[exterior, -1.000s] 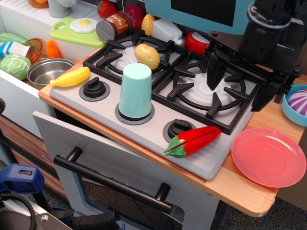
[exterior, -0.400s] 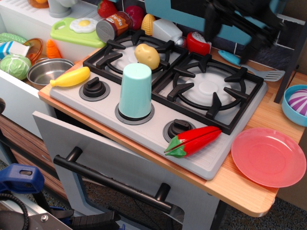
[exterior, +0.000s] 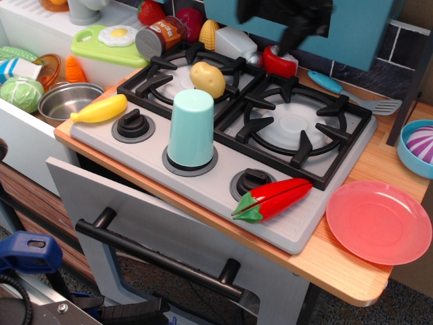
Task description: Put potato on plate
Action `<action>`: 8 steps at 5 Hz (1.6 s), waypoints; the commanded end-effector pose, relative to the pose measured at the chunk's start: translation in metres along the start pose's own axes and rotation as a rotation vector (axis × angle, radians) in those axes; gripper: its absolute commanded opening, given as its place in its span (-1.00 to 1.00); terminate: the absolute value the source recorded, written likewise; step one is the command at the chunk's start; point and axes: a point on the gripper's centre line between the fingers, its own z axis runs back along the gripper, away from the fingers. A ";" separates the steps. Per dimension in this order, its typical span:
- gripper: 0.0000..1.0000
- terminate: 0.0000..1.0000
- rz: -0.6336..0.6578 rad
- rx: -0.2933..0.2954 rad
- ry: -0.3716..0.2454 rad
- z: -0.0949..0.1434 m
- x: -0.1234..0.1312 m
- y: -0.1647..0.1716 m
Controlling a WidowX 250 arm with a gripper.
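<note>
- From my remote station I saw one potato, pale yellow-tan, resting on the back-left burner grate of the toy stove.
- There was one salmon-pink plate, lying flat on the wooden worktop at the stove's right, well apart from the potato.
- The gripper showed only as a dark blur at the top edge, above the back of the stove; I could not tell whether its fingers were apart or together.
- I counted two burner grates and three black knobs along the front.
- One mint cup stood upside down over the middle knob.
- One red chilli lay at the front right of the stove, and one banana lay at its left edge.
- One blue bowl sat at the far right.
</note>
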 end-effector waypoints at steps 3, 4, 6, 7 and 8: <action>1.00 -1.00 0.077 -0.063 -0.147 -0.023 -0.012 0.061; 1.00 -1.00 0.078 -0.115 -0.146 -0.031 -0.020 0.059; 1.00 -1.00 0.056 -0.181 -0.164 -0.045 -0.019 0.053; 1.00 -1.00 0.050 -0.204 -0.174 -0.055 -0.018 0.054; 1.00 -1.00 0.035 -0.243 -0.182 -0.060 -0.015 0.050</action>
